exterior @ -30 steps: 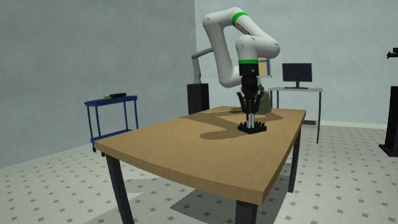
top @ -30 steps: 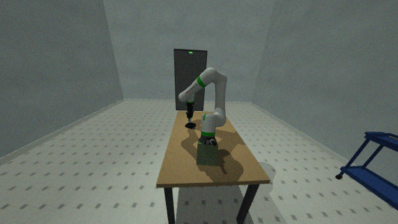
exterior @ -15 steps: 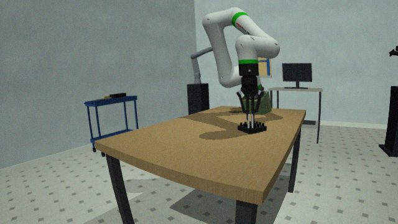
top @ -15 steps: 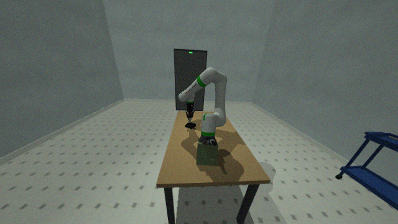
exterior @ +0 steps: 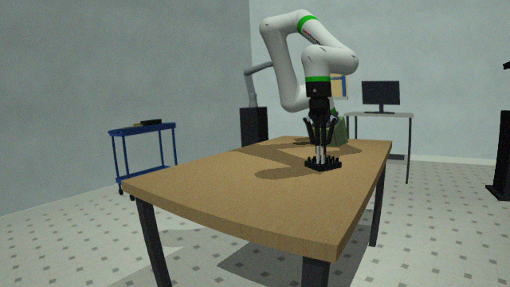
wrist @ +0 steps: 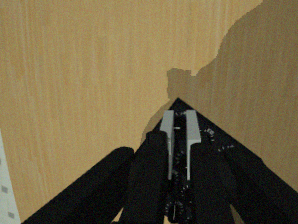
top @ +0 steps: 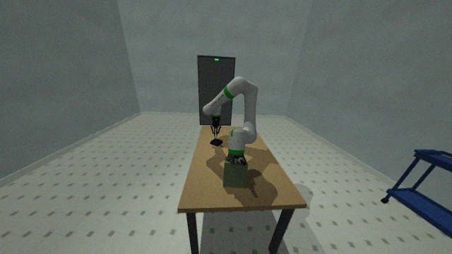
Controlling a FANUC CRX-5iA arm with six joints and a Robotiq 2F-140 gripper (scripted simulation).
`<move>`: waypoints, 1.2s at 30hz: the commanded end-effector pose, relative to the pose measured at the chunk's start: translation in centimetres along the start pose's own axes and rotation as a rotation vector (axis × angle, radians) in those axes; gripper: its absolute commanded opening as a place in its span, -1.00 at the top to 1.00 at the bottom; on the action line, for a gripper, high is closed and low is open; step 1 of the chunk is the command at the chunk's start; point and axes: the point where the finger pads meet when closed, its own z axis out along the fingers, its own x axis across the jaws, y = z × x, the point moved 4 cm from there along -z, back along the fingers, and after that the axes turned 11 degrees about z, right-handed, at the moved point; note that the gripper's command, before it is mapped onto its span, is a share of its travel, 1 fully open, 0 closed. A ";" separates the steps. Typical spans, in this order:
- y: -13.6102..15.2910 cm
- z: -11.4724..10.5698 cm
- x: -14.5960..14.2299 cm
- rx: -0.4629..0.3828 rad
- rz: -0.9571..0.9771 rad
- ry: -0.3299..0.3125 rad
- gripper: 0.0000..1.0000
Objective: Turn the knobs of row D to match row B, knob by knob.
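Here the pincer [exterior: 320,159] grips a knob on the knob box [exterior: 323,164], mid-table.

Knob box [exterior: 323,163] sits on the table [exterior: 239,191], directly under the gripper [exterior: 321,155]; cart [exterior: 141,149] stands left of the table, desk [exterior: 378,115] behind it.

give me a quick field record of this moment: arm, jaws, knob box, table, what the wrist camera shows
arm: white with green bands, bent over the far part of the table, wrist pointing straight down
gripper: jaws nearly shut, tips down among the knobs; likely clamped on one knob, which one cannot be read
knob box: small black block standing on the table, below the gripper
wrist view: grey fingertips close together, box mostly hidden behind them, bare wood around
knob marks and names: too small to read in any view
other: blue cart beside the table, monitor on a desk behind
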 end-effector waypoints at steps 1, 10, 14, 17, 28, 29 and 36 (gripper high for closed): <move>0.0 0.0 0.0 0.007 0.073 0.005 0.90; 0.0 0.0 0.0 0.008 0.290 0.005 0.90; 0.0 0.0 0.0 0.008 0.372 0.004 0.90; 0.0 0.0 0.0 0.008 0.391 0.004 0.90; 0.0 0.0 0.0 0.009 0.547 0.003 0.90; 0.0 0.0 0.0 0.009 0.557 0.003 0.90; 0.0 0.0 0.0 0.009 0.592 0.003 0.90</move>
